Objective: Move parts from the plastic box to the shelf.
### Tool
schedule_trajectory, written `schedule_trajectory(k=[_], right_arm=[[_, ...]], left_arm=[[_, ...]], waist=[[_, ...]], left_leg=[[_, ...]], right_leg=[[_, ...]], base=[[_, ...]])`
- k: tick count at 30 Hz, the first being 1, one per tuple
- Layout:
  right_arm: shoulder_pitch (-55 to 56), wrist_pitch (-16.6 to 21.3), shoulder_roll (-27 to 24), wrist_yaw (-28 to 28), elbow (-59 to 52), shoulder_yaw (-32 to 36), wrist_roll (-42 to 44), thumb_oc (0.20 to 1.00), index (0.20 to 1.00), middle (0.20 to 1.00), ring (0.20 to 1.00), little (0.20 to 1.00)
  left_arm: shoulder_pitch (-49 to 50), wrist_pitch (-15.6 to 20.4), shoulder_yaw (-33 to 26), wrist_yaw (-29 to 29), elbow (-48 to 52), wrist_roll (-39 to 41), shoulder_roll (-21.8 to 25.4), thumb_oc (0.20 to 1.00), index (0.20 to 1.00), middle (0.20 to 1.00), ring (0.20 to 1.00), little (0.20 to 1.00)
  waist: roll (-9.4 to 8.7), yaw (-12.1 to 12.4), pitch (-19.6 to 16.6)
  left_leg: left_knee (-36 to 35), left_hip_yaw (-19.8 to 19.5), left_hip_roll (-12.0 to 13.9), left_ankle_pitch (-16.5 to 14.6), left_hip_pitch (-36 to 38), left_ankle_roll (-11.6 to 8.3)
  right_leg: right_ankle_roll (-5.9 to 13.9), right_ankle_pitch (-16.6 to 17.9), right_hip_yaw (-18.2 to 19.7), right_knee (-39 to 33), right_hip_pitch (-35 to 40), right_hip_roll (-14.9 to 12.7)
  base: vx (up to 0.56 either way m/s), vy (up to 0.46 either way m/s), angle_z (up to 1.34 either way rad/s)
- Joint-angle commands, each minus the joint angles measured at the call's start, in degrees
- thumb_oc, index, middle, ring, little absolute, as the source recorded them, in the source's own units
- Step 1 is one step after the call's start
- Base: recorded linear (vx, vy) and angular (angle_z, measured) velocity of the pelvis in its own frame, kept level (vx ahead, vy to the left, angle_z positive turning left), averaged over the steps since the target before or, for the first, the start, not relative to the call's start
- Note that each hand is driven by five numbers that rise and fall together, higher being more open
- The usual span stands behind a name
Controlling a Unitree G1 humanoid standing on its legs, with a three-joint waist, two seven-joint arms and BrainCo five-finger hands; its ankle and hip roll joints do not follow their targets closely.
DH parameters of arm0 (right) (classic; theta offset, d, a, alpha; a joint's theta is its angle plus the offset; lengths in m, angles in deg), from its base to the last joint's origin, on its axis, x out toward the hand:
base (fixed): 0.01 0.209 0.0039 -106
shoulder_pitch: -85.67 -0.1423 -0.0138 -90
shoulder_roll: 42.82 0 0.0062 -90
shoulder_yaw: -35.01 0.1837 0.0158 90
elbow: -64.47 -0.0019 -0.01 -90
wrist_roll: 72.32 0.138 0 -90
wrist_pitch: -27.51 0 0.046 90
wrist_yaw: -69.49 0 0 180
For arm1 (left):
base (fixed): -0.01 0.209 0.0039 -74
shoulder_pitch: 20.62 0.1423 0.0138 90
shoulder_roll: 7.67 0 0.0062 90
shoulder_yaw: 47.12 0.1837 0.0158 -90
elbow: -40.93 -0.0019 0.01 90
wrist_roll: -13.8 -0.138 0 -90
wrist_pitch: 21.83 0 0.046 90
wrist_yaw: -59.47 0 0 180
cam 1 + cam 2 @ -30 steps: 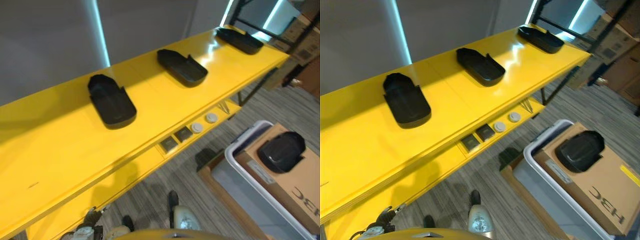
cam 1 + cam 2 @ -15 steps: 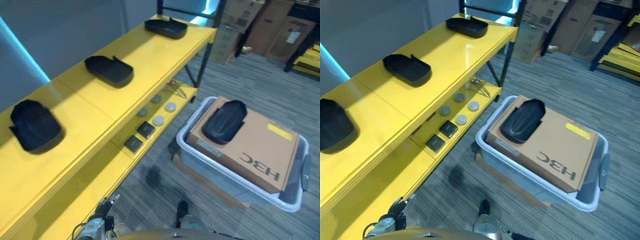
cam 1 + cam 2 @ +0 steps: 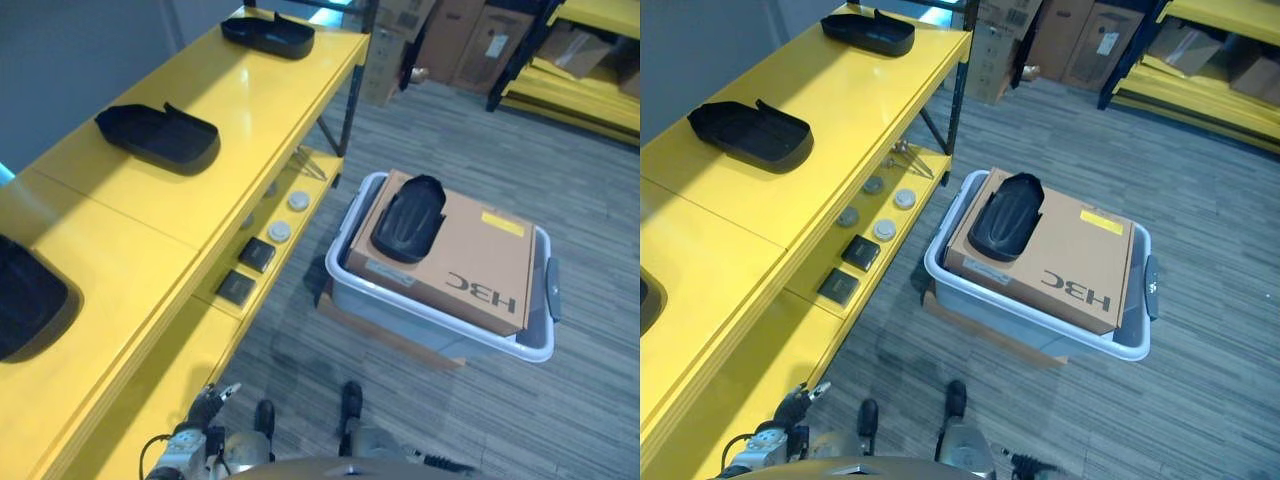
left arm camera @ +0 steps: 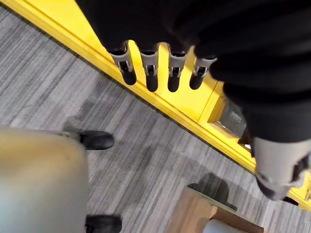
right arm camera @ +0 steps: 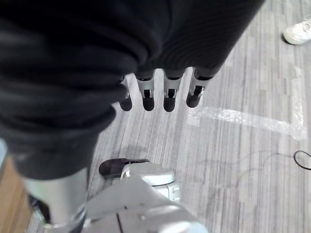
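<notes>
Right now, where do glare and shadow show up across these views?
Left eye view: a pale sheen lies on the yellow shelf just short of the far black part. Right eye view: the plastic box throws a dark shadow on the carpet toward the shelf. Right wrist view: a pale streak crosses the floor, glare or tape, cannot tell.

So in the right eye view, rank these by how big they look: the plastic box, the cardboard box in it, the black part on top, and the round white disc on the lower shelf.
1. plastic box
2. cardboard box, nearly as wide as the plastic box
3. black part
4. white disc, clearly the smallest

All four lie at a similar depth, so the order looks dependable.
</notes>
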Motion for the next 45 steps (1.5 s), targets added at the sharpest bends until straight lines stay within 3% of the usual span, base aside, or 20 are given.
schedule_trajectory(k=[1, 4, 5, 9, 12, 15, 19, 21, 23, 26, 32, 34, 37, 41, 45], right_arm=[[-1.8, 3.4, -2.3, 0.6, -1.1, -0.9, 4.6, 1.000, 1.000, 1.000, 1.000, 1.000], [-1.4, 5.7, -1.6, -0.1, -1.4, -0.4, 7.5, 1.000, 1.000, 1.000, 1.000, 1.000], [-1.1, 8.4, -1.3, -0.2, -1.8, -0.1, 8.4, 1.000, 1.000, 1.000, 1.000, 1.000], [-1.1, 14.5, -1.2, 0.9, -5.7, -0.2, 6.7, 1.000, 1.000, 1.000, 1.000, 1.000], [-1.2, 17.4, -1.8, 1.8, -7.7, 0.2, 6.2, 1.000, 1.000, 1.000, 1.000, 1.000], [-1.0, 19.1, -2.2, 2.8, -9.4, 0.2, 5.4, 1.000, 1.000, 1.000, 1.000, 1.000], [-1.1, 20.2, -3.4, 4.3, -12.8, -1.3, 1.5, 1.000, 1.000, 1.000, 1.000, 1.000], [-1.7, 22.0, -4.6, 6.2, -16.1, -2.6, 0.5, 1.000, 1.000, 1.000, 1.000, 1.000], [-1.9, 24.2, -5.4, 9.4, -20.3, -3.7, -1.1, 1.000, 1.000, 1.000, 1.000, 1.000], [-1.7, 30.3, -6.8, 12.6, -31.7, -5.0, 0.4, 1.000, 1.000, 1.000, 1.000, 1.000], [0.4, 41.5, -7.3, 13.7, -50.2, -2.8, -2.7, 1.000, 1.000, 1.000, 1.000, 1.000], [0.7, 44.5, -8.2, 15.1, -51.6, -2.4, -4.6, 1.000, 1.000, 1.000, 1.000, 1.000], [0.9, 44.5, -10.0, 16.5, -55.1, -1.9, -5.5, 1.000, 1.000, 1.000, 1.000, 1.000], [1.5, 40.6, -11.5, 19.7, -58.1, -1.7, -10.3, 1.000, 1.000, 1.000, 1.000, 1.000], [-1.5, 42.3, -12.0, 25.2, -56.8, -2.7, -14.3, 1.000, 1.000, 1.000, 1.000, 1.000]], left_arm=[[-2.2, 0.8, 0.5, -0.4, -1.9, -2.2, -0.6, 1.000, 1.000, 1.000, 1.000, 1.000], [-2.7, 0.2, 0.4, -1.1, -2.5, -1.1, -0.2, 1.000, 1.000, 1.000, 1.000, 1.000], [-2.8, -0.3, 0.0, -1.0, -2.8, -0.6, 0.1, 1.000, 1.000, 1.000, 1.000, 1.000], [-2.4, -2.0, -1.7, -1.4, -3.8, -1.9, 1.3, 1.000, 1.000, 1.000, 1.000, 1.000], [-2.1, -2.3, -1.8, -1.4, -4.2, -2.7, 1.7, 1.000, 1.000, 1.000, 1.000, 1.000], [-2.1, -2.0, -1.5, -1.3, -4.2, -1.8, 2.0, 1.000, 1.000, 1.000, 1.000, 1.000], [-2.5, 0.0, -1.4, -0.8, -3.2, 0.1, 1.8, 1.000, 1.000, 1.000, 1.000, 1.000], [-2.8, 0.1, -1.1, 0.1, -1.1, 1.5, 1.4, 1.000, 1.000, 1.000, 1.000, 1.000], [-2.9, 0.2, -0.8, 0.1, 0.6, 0.9, 0.9, 1.000, 1.000, 1.000, 1.000, 1.000], [-2.1, 0.5, -1.9, 0.3, 2.7, 2.4, -0.3, 1.000, 1.000, 1.000, 1.000, 1.000], [0.8, 1.7, -2.8, 0.5, 1.2, -1.0, -2.3, 1.000, 1.000, 1.000, 1.000, 1.000], [1.0, 1.6, -2.0, -0.1, 0.1, -2.6, -2.6, 1.000, 1.000, 1.000, 1.000, 1.000], [1.1, 2.0, -1.7, -1.2, -1.2, -1.6, -1.8, 1.000, 1.000, 1.000, 1.000, 1.000], [0.8, 1.8, -2.8, -2.4, -0.3, 2.4, -0.2, 1.000, 1.000, 1.000, 1.000, 1.000], [0.5, 1.9, -3.3, -1.5, 0.4, 1.3, 0.8, 1.000, 1.000, 1.000, 1.000, 1.000]], waist=[[1.90, -0.1, 0.8], [1.54, -0.5, 0.7], [1.41, -0.7, 0.7], [0.68, -0.9, 1.2], [0.13, -1.7, 1.5], [0.27, -2.9, 1.4], [0.40, -4.2, 0.4], [0.13, -4.6, 0.8], [-0.01, -4.4, 1.7], [-0.13, -4.5, 2.9], [1.70, -5.7, 3.1], [1.79, -5.9, 3.1], [1.94, -6.0, 2.3], [2.08, -5.6, 1.8], [2.13, -3.8, 2.2]], left_leg=[[1.1, -2.8, 1.8, 0.9, -3.4, -1.84], [1.1, -2.1, 1.2, 0.3, -2.9, -0.97], [1.1, -1.6, 1.0, 0.0, -2.5, -0.56], [3.2, 3.7, 1.9, -1.7, -1.6, 0.27], [5.1, 5.7, 2.1, -3.3, -0.9, 0.14], [6.0, 6.1, 2.5, -4.4, -0.2, 0.24], [9.6, 6.4, 3.4, -5.7, -0.5, -0.25], [16.2, 6.4, 4.1, -6.1, -2.5, -0.37], [26.0, 5.0, 5.2, -2.5, -7.1, -1.51], [36.3, 3.0, 4.3, -0.6, -14.3, -1.63], [14.6, 5.2, 7.9, 5.0, -11.8, -3.90], [12.6, 5.4, 8.9, 5.8, -11.9, -4.40], [7.5, 5.7, 8.5, 3.9, -8.3, -4.44], [5.5, 3.9, 6.9, 2.7, -6.0, -3.77], [4.0, 2.8, 5.6, 1.9, -5.1, -3.03]], right_leg=[[1.85, -3.1, 0.8, -1.4, 5.0, 1.5], [2.10, -2.9, 1.3, -1.1, 4.8, 1.3], [2.27, -2.8, 1.3, -0.6, 4.6, 1.2], [2.67, -3.3, -2.5, 2.2, 3.8, 1.0], [3.27, -1.3, -3.4, 0.1, 3.2, 0.5], [3.28, -0.4, -1.4, -0.6, 2.5, 0.5], [1.77, -1.3, 0.6, -1.2, 3.4, 1.7], [0.36, -1.8, 0.7, -0.5, 3.8, 1.8], [-1.08, -2.3, 0.6, -0.2, 4.8, 2.2], [-2.57, -2.9, 2.3, -0.3, 6.3, 3.1], [-1.09, -5.1, 4.0, -1.4, 8.2, 4.1], [-1.05, -5.7, 3.8, -1.4, 8.6, 3.7], [0.17, -5.4, 2.0, -1.4, 8.0, 2.4], [0.65, -5.0, 1.6, -1.4, 7.3, 1.7], [1.17, -4.7, 0.3, -1.4, 6.5, 0.9]], base=[[0.09, 0.199, -0.23], [0.06, 0.103, -0.30], [0.07, 0.059, -0.18], [0.07, -0.006, -0.35], [0.11, -0.131, -1.01], [0.12, -0.159, -0.25], [0.13, -0.255, -0.12], [0.08, -0.224, -0.27], [0.08, -0.198, -0.18], [0.10, -0.067, -0.19], [0.13, 0.187, -0.38], [0.09, 0.200, -0.05], [0.09, 0.168, -0.06], [0.10, 0.120, 0.06], [0.05, 0.056, 0.30]])
